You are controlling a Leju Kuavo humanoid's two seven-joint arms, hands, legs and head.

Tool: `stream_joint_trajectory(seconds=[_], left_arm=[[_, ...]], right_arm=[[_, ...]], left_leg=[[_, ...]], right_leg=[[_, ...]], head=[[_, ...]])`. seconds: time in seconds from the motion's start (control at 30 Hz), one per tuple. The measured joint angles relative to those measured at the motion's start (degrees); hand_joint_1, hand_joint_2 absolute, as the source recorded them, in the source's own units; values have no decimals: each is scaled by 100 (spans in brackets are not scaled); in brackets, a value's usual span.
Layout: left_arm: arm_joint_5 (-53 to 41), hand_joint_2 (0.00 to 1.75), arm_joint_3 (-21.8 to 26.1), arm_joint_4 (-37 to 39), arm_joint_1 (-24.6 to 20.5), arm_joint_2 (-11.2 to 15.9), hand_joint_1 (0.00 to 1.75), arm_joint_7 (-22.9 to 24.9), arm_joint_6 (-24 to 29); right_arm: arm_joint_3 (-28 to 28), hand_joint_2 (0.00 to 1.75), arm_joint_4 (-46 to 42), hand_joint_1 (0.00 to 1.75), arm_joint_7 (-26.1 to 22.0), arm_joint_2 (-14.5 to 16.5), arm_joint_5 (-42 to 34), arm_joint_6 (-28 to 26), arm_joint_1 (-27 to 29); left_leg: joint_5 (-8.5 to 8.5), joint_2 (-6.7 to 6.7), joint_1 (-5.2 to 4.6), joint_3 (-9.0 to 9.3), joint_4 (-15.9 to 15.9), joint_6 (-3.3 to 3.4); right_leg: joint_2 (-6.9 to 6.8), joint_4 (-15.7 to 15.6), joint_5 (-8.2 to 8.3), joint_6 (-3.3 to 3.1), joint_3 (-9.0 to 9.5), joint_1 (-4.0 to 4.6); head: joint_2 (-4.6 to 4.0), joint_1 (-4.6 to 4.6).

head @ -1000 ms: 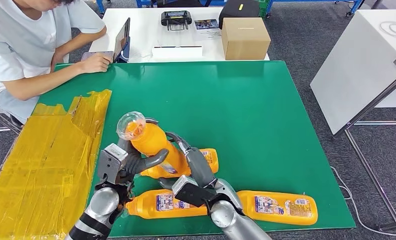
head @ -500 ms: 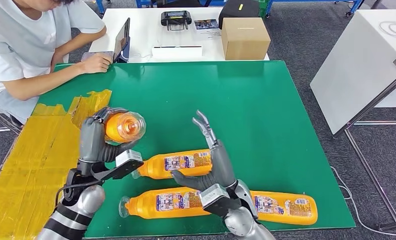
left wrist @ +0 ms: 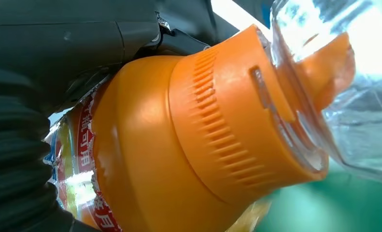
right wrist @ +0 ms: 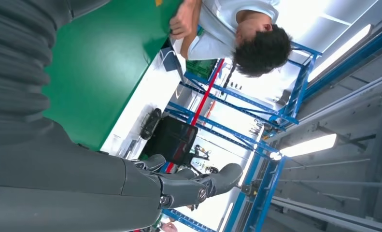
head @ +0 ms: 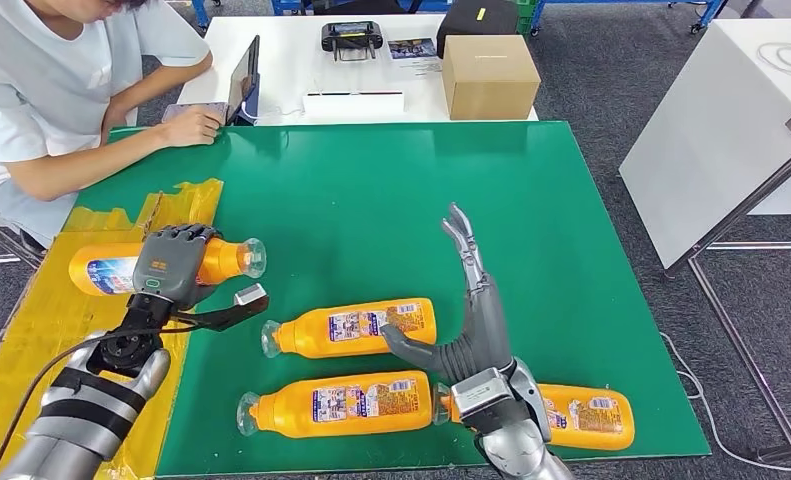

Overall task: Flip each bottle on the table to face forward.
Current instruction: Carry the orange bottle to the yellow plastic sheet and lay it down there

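Four orange plastic bottles on green table mat [head: 531,200]: three lying flat near front edge [head: 356,329] [head: 336,404] [head: 566,413], fourth orange bottle with clear cap [head: 161,266] horizontal over yellow taped sheet [head: 31,350], clamped in left hand [head: 169,264], fingers wrapped round body. Right hand [head: 471,300] raised upright above flat bottles, fingers extended, apart, holding nothing. Seated person in white shirt [head: 41,90] at far-left corner; cardboard box [head: 489,76] on white table [head: 281,60] behind.

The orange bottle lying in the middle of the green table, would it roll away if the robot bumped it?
Probably a little. The middle bottle lies on its side and looks rounded, so a sideways nudge might rock or roll it on the smooth green table. Its glossy plastic may feel slippery. It seems full of orange liquid, so likely rather heavy, which should slow it.
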Motion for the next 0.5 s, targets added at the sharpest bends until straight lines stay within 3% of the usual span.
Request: stream_joint_trajectory(seconds=[0.5], left_arm=[[470,175,-89,2187,-738,155,175,-45,-419]], right_arm=[[-69,175,-6,0,31,0,-57,59,-9]], left_leg=[[0,2,0,-3,0,0]], right_leg=[[3,1,0,1,-2,0]], head=[[0,-1]])
